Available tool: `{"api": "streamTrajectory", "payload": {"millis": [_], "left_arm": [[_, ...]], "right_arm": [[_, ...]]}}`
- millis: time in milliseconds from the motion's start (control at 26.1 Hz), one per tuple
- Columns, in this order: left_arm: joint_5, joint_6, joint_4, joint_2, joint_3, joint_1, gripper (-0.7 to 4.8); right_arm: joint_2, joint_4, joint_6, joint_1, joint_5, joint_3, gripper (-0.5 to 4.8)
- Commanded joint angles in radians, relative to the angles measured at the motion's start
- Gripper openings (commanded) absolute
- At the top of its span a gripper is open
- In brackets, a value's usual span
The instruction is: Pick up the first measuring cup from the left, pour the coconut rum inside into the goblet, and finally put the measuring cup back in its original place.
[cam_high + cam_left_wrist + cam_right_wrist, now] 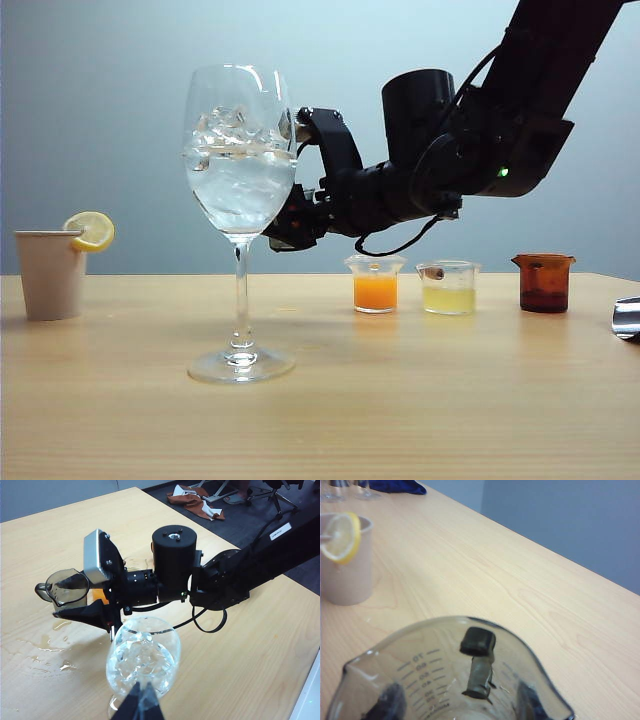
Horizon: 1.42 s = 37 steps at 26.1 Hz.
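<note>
plain grey wall behind pale wood counter (420, 400). goblet (240, 160) stands upright near front, ice and clear liquid in bowl, so likely pour done or nearly. right gripper (80, 611) holds first measuring cup (67, 586) raised beside goblet rim, apart from it; cup looks about level and empty, handle ahead. right jaws pinch cup wall, one pad seen through grey side. left gripper (140, 705) higher than goblet rim; jaws look pressed together. wet patches on counter near cup. gap left of orange cup (375, 283) awaits return.
</note>
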Motion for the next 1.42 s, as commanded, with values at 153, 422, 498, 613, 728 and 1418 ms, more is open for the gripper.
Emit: {"api": "streamTrajectory", "payload": {"millis": [153, 422, 498, 613, 728, 1418], "left_arm": [[0.007, 0.004, 0.013, -0.002, 0.004, 0.002, -0.06], [0.007, 0.003, 0.013, -0.002, 0.004, 0.001, -0.06], [0.007, 0.003, 0.013, -0.002, 0.004, 0.001, -0.06], [0.007, 0.003, 0.013, -0.002, 0.004, 0.001, -0.06], [0.007, 0.003, 0.013, -0.002, 0.004, 0.001, -0.06], [0.007, 0.003, 0.013, -0.002, 0.004, 0.002, -0.06]], "right_arm": [[0.002, 0.039, 0.026, 0.016, 0.067, 0.013, 0.40], [0.025, 0.047, 0.036, 0.043, 0.132, 0.019, 0.40], [0.026, 0.049, 0.036, 0.047, 0.146, 0.019, 0.40], [0.026, 0.056, 0.052, 0.049, 0.173, 0.025, 0.40], [0.027, 0.058, 0.056, 0.051, 0.194, 0.030, 0.39], [0.131, 0.050, 0.095, 0.085, 0.297, 0.126, 0.39]]}}
